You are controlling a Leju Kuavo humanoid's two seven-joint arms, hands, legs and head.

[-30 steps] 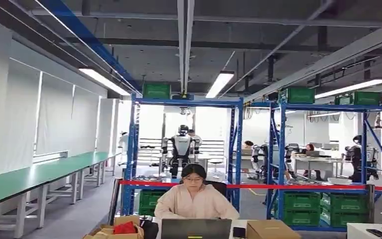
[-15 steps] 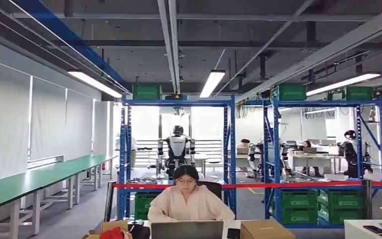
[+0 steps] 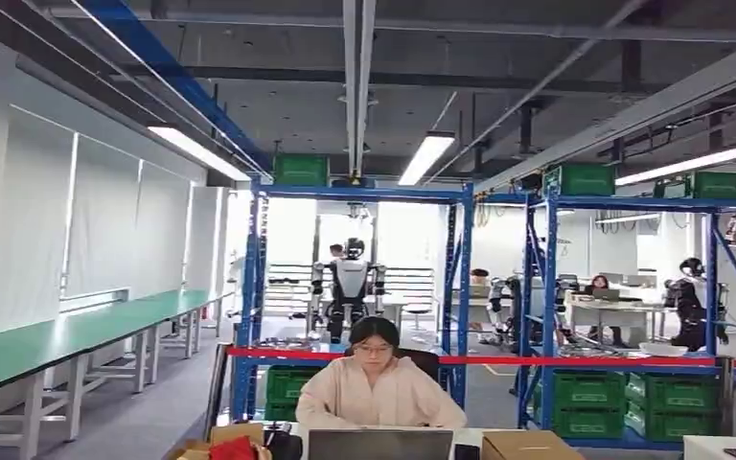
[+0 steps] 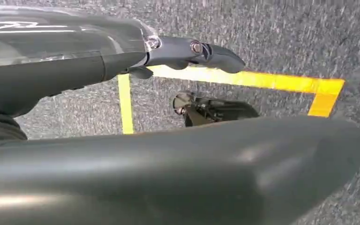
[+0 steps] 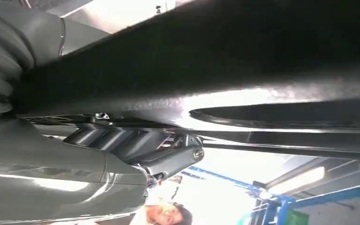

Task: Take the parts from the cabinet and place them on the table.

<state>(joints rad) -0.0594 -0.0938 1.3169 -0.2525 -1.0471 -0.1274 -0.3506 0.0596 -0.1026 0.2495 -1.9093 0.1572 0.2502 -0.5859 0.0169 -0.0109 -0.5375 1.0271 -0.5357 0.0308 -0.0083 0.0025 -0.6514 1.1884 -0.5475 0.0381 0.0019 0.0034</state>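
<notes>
My left hand (image 4: pixel 178 51) hangs over grey carpet with its fingers straight and its thumb (image 4: pixel 206 168) apart, holding nothing. My right hand (image 5: pixel 122 154) is raised and looks toward the ceiling lights. A flat dark part (image 5: pixel 286 117) sits between its dark thumb and its fingers (image 5: pixel 117 138), which press against it from below. How much of the part the hand covers is hard to tell against the light. Ahead in the head view stand blue racks (image 3: pixel 254 287) holding green bins (image 3: pixel 585 393).
A person (image 3: pixel 376 388) sits behind a laptop (image 3: pixel 379 445) at a desk straight ahead, between cardboard boxes (image 3: pixel 527 446). Red tape (image 3: pixel 537 360) stretches across the racks. Long green benches (image 3: pixel 67 335) line the left wall. Yellow floor tape (image 4: pixel 272 80) lies under my left hand.
The whole head picture swayed left and then back right, so the camera moved. The person stays seated at the laptop.
</notes>
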